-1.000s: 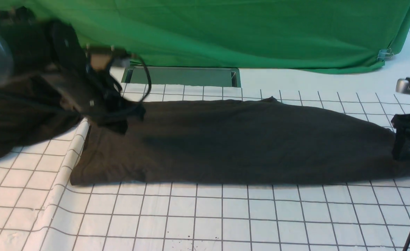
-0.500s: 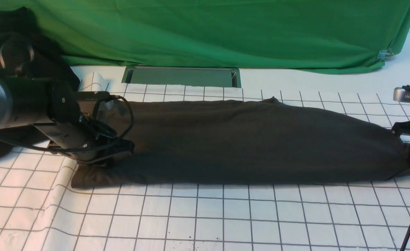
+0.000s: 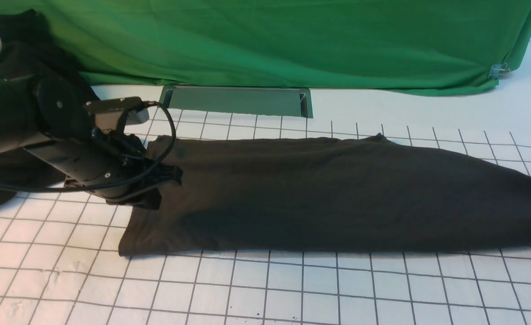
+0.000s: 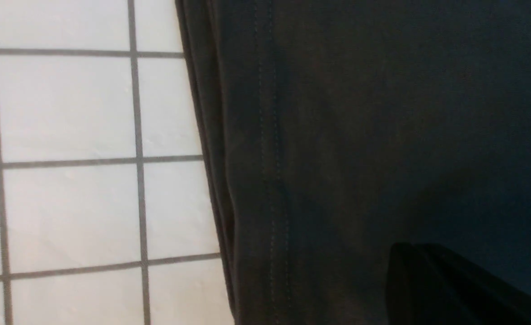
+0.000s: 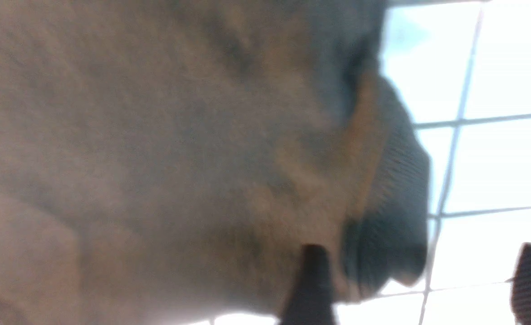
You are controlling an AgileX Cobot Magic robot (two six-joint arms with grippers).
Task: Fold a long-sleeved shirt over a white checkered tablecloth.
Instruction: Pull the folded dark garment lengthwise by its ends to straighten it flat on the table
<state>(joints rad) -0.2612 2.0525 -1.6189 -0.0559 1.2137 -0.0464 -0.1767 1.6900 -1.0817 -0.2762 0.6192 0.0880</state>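
green cloth (image 3: 292,40) behind; tablecloth (image 3: 292,289) under long-sleeved shirt (image 3: 337,194); left jaws at hem (image 4: 270,180), grip unclear; right jaws apart near collar (image 5: 396,189).

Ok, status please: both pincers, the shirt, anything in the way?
Left pincer at shirt, left end, grip unclear. Right pincer open at its right end. Long folded strip, flat on tablecloth. Nothing seen blocking.
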